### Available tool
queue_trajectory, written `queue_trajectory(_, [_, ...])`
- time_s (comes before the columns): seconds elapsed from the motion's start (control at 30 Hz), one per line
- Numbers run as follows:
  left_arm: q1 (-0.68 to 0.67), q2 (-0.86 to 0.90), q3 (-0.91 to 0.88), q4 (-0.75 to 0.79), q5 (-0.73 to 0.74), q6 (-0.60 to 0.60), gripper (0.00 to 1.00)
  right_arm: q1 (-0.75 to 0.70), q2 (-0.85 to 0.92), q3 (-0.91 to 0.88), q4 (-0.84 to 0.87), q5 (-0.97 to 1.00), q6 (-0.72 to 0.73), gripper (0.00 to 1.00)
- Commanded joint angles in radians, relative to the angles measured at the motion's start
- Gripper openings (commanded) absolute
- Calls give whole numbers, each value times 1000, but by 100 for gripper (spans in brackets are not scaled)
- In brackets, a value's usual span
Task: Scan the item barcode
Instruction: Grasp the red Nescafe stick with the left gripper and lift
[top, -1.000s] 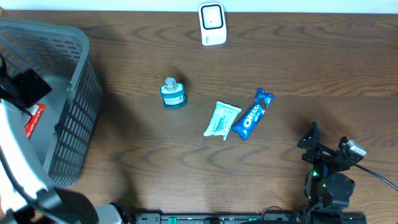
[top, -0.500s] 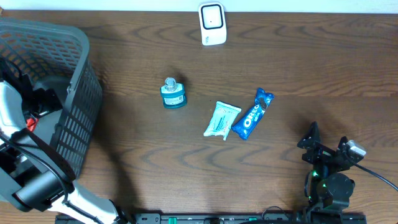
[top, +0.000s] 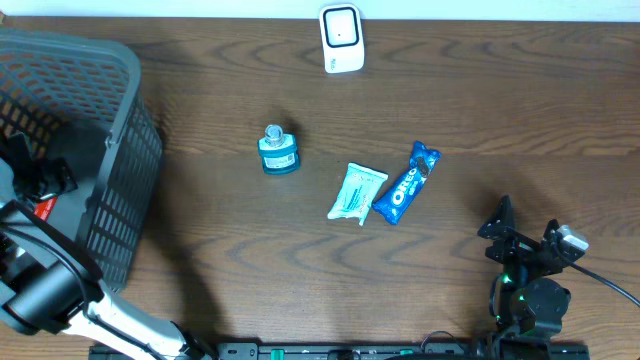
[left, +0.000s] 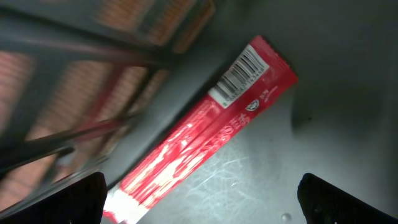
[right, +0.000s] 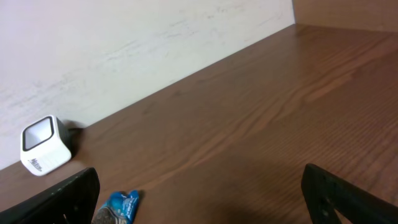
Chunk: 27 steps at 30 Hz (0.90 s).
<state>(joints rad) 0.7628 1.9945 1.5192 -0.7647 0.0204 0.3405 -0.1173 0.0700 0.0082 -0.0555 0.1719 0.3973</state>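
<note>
Shop checkout: scanner (top: 341, 38), basket (top: 128, 185)

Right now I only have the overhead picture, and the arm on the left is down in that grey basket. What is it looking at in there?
Observer: Its wrist camera shows a red packet lying flat on the basket floor, with its barcode label facing up.
Operator: Has it grabbed it?
Observer: No. In that view the left jaws stand wide open, closed on nothing.
Operator: What does the other arm's camera see?
Observer: It looks low across the table at the white scanner by the wall, with the tip of the blue Oreo pack nearer.
</note>
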Motion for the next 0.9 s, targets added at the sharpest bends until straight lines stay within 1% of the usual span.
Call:
queue_trajectory(0.0, [5,67,1,1,14,30,98,14,-2,-3,-1,2,-13,99])
queue_trajectory(0.2, [6,137,1,4,17,67,98,14,-2,-3,-1,2,-13,99])
queue_trajectory(0.4, [6,192,1,23,24,66,98,14,-2,-3,-1,2,-13,99])
queue_trajectory(0.43, [6,200,1,23,25,66,96,14,-2,-3,-1,2,-13,99])
queue_trajectory(0.47, [6,207,1,21,26,66,85,14,-2,-3,-1,2,-13,99])
queue_trajectory(0.5, [6,219,1,13,26,66,51,14,-2,-3,-1,2,-13,99])
queue_trajectory(0.6, [6,231,1,-8,26,66,8,14,-2,-3,-1,2,-13,99])
queue_trajectory(0.73, [6,233,1,-30,62,60,7,14,-2,-3,-1,2,-13,99])
queue_trajectory(0.8, [5,230,2,-35,113,38,8,14,-2,-3,-1,2,-13,99])
queue_trajectory(0.87, [3,223,5,-45,199,33,7,14,-2,-3,-1,2,-13,99])
